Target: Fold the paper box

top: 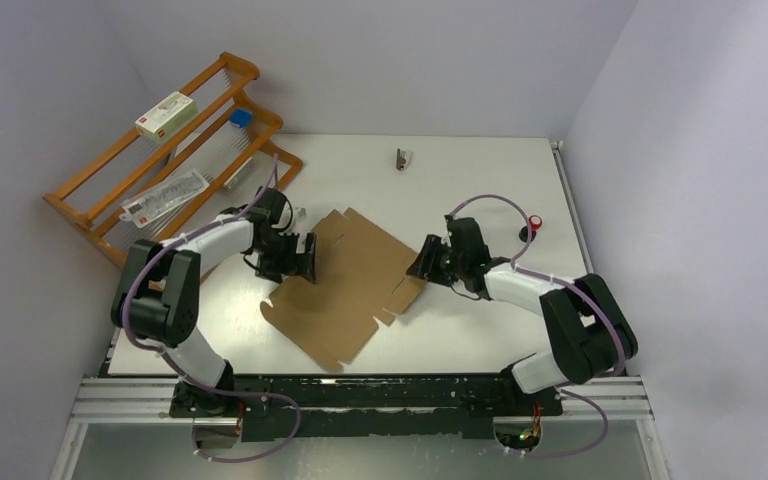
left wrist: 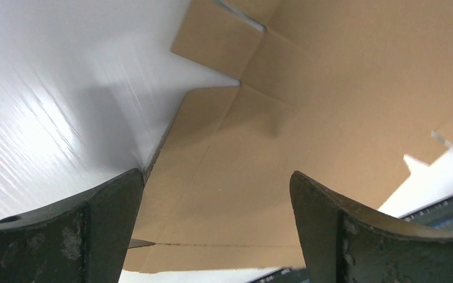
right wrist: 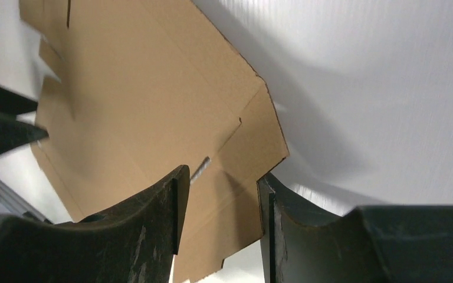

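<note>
Grey walls, white table point(top: 480, 180). Mid-table, between both arms: flat brown die-cut cardboard sheet point(top: 355, 280), lying unfolded. At sheet's left edge, left gripper point(top: 306, 260), jaws spread wide, holding nothing. At right flap, right gripper point(top: 424, 262), jaws half-narrowed (gap visible in wrist view, cardboard showing through); whether pinching flap, cannot tell.

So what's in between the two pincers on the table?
The flat brown cardboard sheet lies between the left pincer and the right pincer, with one pincer at each side edge. The top view shows it best.
</note>
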Controlling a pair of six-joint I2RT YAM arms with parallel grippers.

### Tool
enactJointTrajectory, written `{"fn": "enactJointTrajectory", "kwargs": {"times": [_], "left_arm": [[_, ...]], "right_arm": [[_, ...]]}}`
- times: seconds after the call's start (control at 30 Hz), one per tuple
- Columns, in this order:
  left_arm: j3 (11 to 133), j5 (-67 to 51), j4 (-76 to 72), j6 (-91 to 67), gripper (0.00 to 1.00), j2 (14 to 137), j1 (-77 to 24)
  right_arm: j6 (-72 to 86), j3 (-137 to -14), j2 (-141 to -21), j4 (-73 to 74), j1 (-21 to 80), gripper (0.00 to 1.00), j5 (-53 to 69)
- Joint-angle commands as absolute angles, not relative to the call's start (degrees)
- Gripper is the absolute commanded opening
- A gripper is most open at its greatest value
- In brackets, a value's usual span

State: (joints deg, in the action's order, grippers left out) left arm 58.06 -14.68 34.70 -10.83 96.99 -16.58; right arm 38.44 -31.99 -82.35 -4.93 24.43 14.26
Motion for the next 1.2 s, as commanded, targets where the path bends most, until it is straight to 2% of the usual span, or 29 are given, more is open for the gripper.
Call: {"fn": "enactJointTrajectory", "kwargs": {"times": [0.0,0.17,0.37,0.47,0.6,0.8,1.07,1.17], "left_arm": [[52.5,-22.1,32.3,-14.9,0.98,90.3,-16.9],[46.0,-25.4,31.1,-17.8,0.98,83.5,-17.4],[39.2,-28.4,27.4,-23.6,0.98,73.5,-17.6],[39.4,-26.3,29.2,-24.5,0.98,70.0,-17.5],[44.2,-18.4,32.6,-21.9,0.98,68.9,-17.3],[56.6,-11.6,33.6,-15.0,0.98,79.3,-15.3],[74.2,-17.0,32.6,-10.6,0.98,100.1,-13.8],[80.6,-17.9,34.0,-9.3,0.94,106.5,-13.8]], "right_arm": [[32.6,-38.1,-86.7,-3.9,23.5,0.48,12.7],[26.7,-44.8,-92.8,-2.3,21.6,0.51,14.6],[21.7,-50.4,-96.6,-0.2,20.8,0.63,15.8],[19.4,-53.3,-97.2,2.8,20.6,0.73,14.8],[16.4,-56.7,-97.2,6.4,20.5,0.78,12.4],[15.6,-57.3,-97.5,6.8,19.6,0.8,12.5],[20.2,-56.3,-100.3,2.0,15.0,0.79,21.4],[22.5,-56.5,-102.6,0.4,14.6,0.75,24.2]]}}
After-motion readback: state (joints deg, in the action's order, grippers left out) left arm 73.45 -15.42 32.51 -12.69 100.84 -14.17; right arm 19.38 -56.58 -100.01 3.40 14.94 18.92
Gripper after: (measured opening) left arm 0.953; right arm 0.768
